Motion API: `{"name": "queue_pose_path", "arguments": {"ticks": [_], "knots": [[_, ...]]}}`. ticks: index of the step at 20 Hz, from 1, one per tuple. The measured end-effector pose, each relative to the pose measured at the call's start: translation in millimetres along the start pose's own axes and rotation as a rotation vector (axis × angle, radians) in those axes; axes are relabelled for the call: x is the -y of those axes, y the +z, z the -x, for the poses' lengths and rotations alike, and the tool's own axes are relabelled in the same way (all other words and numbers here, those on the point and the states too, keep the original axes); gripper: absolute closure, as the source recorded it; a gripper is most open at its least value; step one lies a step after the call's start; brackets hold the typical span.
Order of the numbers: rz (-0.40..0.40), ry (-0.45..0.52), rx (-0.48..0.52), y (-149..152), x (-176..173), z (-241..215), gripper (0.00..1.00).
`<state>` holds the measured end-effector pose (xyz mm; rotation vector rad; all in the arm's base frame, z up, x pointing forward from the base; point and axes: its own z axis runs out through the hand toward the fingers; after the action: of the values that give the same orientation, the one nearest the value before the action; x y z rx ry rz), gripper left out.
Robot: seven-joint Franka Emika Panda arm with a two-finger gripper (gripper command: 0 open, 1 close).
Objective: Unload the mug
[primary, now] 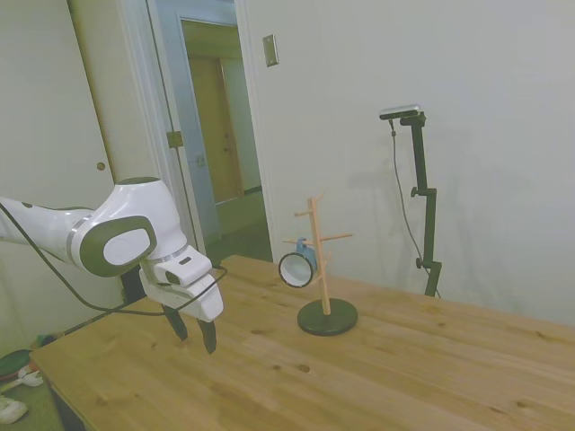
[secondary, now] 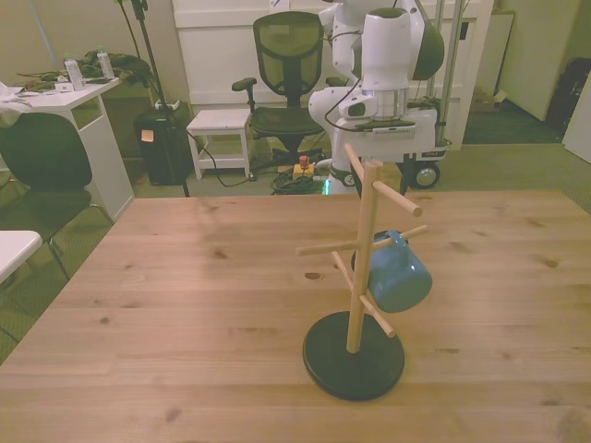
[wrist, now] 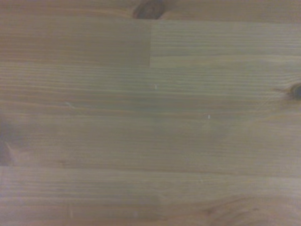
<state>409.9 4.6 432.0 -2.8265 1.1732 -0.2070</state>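
The small dusty-blue mug [primary: 297, 268] hangs by its handle from a middle peg of the wooden peg stand [primary: 319, 269], its white inside turned toward the arm. In the front view the mug [secondary: 400, 273] hangs on the front view's right of the stand [secondary: 361, 258], clear of the tabletop. My gripper [primary: 195, 333] hovers just above the table, well apart from the stand, toward the side view's left. It is open with nothing between its dark fingers. The wrist view shows only bare wood grain [wrist: 150, 117].
The stand's round dark base [secondary: 354, 356] rests on the wooden table [primary: 422, 368], near the front view's lower middle. Beyond the table stand an office chair [secondary: 287, 65], a white desk [secondary: 65, 111] and a black chair [secondary: 42, 171].
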Motion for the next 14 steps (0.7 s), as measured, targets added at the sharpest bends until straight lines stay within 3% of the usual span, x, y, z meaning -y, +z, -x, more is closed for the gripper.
{"name": "queue_pose_path", "arguments": {"ticks": [14], "knots": [[-0.119, 0.072, -0.109, 8.1, 29.4, -29.7, 0.0]]}}
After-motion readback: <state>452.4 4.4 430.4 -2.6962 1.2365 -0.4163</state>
